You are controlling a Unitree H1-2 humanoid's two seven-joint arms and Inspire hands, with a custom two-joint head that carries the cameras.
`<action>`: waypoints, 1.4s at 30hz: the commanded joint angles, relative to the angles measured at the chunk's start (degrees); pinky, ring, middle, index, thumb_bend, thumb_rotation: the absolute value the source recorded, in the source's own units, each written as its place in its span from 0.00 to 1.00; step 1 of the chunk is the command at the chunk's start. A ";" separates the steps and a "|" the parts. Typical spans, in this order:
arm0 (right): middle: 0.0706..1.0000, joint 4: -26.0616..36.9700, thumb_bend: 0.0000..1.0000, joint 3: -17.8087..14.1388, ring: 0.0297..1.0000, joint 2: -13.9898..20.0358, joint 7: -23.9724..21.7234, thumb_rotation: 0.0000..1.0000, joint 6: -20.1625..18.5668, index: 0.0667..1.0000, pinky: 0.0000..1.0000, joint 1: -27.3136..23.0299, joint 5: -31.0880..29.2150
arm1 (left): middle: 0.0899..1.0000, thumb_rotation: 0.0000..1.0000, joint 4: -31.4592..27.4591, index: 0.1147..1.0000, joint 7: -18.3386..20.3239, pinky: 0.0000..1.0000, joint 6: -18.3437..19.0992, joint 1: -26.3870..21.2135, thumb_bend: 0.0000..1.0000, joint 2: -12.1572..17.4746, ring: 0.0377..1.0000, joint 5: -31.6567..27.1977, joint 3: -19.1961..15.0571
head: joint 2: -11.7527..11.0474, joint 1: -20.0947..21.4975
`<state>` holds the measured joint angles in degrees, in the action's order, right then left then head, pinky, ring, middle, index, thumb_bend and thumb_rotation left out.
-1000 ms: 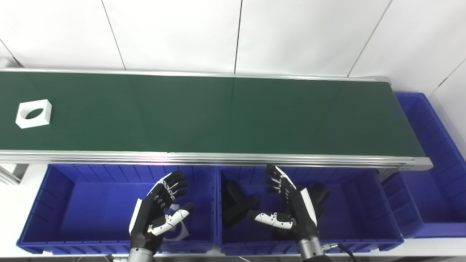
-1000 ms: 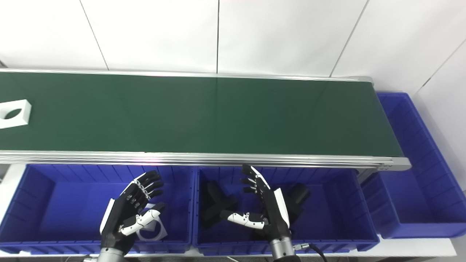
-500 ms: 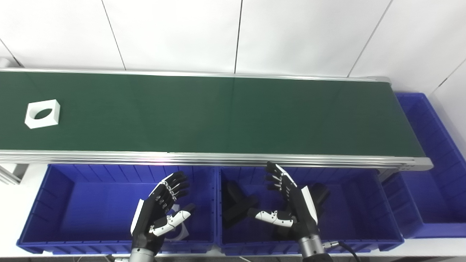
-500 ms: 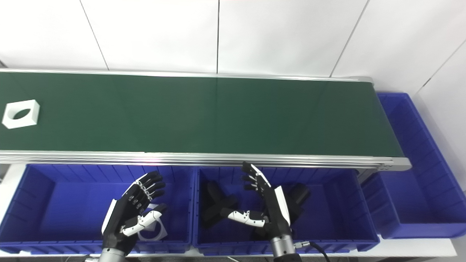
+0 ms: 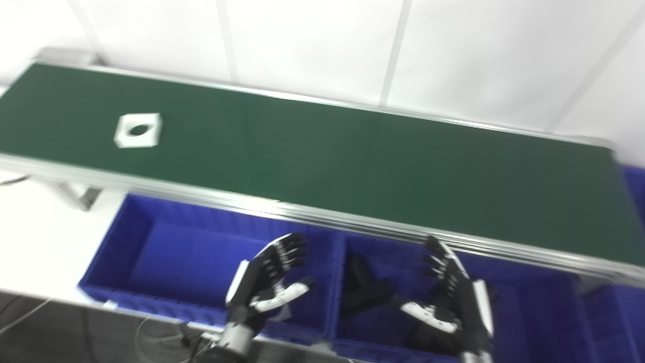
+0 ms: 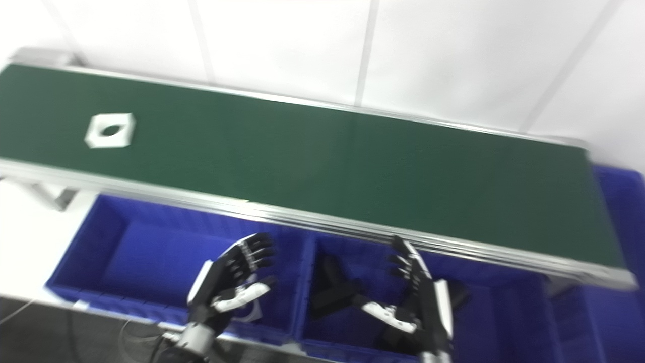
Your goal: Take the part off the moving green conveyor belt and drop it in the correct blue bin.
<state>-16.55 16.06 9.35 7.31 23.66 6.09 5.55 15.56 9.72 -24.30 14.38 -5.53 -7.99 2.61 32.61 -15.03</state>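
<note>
A white square part with a round hole (image 5: 138, 130) is seen lying on the green belt (image 5: 352, 161) toward its left end, with nothing between it and the belt's near rail. Below that rail, two blue bins are set side by side: the left bin (image 5: 151, 252) and the middle bin (image 5: 529, 312), in which black parts (image 5: 360, 292) are lying. The left hand (image 5: 267, 282) is held over the left bin and the right hand (image 5: 453, 302) over the middle bin, both empty with fingers spread, well apart from the white part.
</note>
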 commanded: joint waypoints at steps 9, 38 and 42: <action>0.87 -1.80 0.66 -1.77 0.81 1.48 -2.45 0.00 3.27 0.88 0.71 -1.25 -1.79 | 0.74 0.00 2.13 0.73 -0.55 0.72 -2.60 -1.57 0.68 -2.67 0.72 3.13 0.22 | -4.43 -5.59; 0.87 -5.21 0.64 -2.69 0.82 1.47 -2.67 0.00 3.27 0.88 0.72 -1.96 -2.18 | 0.66 0.00 -20.03 0.65 -1.76 0.62 1.76 -2.84 0.72 6.22 0.64 5.29 -1.04 | -7.10 -7.46; 0.88 -5.35 0.64 -2.99 0.82 1.53 -3.20 0.00 3.27 0.88 0.72 -2.30 -2.17 | 0.67 0.00 -21.89 0.65 -2.72 0.62 1.46 -5.42 0.71 8.51 0.64 5.24 -3.26 | -7.43 -6.69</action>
<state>-22.72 13.46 10.72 4.33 23.98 4.86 3.52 -4.65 8.03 -21.59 10.77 2.13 -2.68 0.34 25.14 -22.06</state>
